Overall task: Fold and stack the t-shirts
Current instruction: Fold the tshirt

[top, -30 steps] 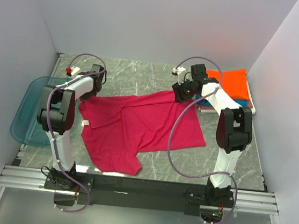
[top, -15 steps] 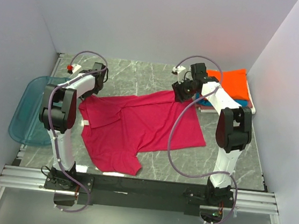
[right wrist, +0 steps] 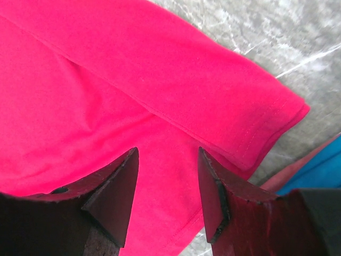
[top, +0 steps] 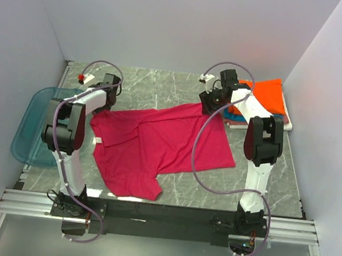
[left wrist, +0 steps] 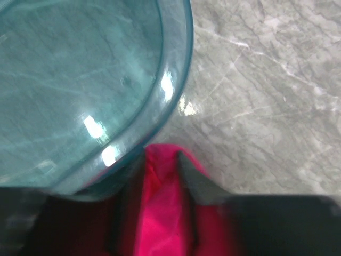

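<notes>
Grey marbled desk (top: 163,84) carries the magenta-red t-shirt (top: 163,142), spread loosely between the two arms. The folded stack, topped by the orange shirt (top: 267,93), lies just outboard of the right fingers (right wrist: 112,197). The left fingers (left wrist: 197,181) are closing around a raised ridge of red cloth, and the blue tray (left wrist: 184,64) sits just past their tips. The right fingers stand apart with the shirt's hemmed corner below and ahead of them, and nothing is held between them. The step looks like taking a far corner in each set of fingers to straighten the shirt for a fold. To do it well, the right fingers should drop onto the doubled hem just ahead of their tips and bite a single edge. The teal-blue shirt (right wrist: 319,170) off to their side should be left alone. Both arms reach far forward with wrists angled down at the shirt's far edge.
</notes>
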You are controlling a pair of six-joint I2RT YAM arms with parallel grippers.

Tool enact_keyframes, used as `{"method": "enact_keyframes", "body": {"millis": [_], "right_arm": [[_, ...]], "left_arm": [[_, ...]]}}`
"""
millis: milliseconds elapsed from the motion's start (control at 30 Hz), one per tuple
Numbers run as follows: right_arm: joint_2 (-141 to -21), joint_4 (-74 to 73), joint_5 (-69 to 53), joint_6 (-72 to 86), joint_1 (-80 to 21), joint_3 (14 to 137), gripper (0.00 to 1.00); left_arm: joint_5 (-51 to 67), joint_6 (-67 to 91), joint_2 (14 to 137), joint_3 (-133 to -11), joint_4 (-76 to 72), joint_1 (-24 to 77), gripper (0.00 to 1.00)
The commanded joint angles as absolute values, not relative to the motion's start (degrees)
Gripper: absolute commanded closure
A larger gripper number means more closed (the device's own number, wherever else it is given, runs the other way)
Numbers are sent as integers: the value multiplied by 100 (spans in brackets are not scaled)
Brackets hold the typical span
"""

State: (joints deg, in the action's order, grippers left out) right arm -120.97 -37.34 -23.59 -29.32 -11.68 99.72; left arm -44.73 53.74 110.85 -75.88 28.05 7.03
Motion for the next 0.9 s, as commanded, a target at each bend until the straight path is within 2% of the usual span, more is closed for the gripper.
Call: {"method": "enact_keyframes", "body": {"millis": [0, 33, 167, 433, 633, 867], "right_arm": [[-12076, -3788, -2399, -2883, -1134, 10099, 45], [-12067, -3771, -2391, -2883, -1134, 10081, 45], [-12050, -3788, -2391, -2909, -1116, 10081, 45], [-11935, -3665, -2206, -2997, -1081, 10019, 45], [-11918, -3349, -1846, -2716, -1055, 9941, 46], [-11857, -3217, -1723, -2646, -1055, 9774, 46]], "left_arm": [[-4685, 5072, 10951, -7699, 2637, 519, 70], [-4658, 4993, 10951, -7708, 2611, 510, 74], [-4440, 4799, 10803, -7752, 2505, 501, 99], [-4218, 4692, 10002, -7373, 2397, 492, 99], [-4631, 5360, 10537, -7953, 3348, 475, 99], [-4536, 5555, 11503, -8885, 4157, 431, 98]]}}
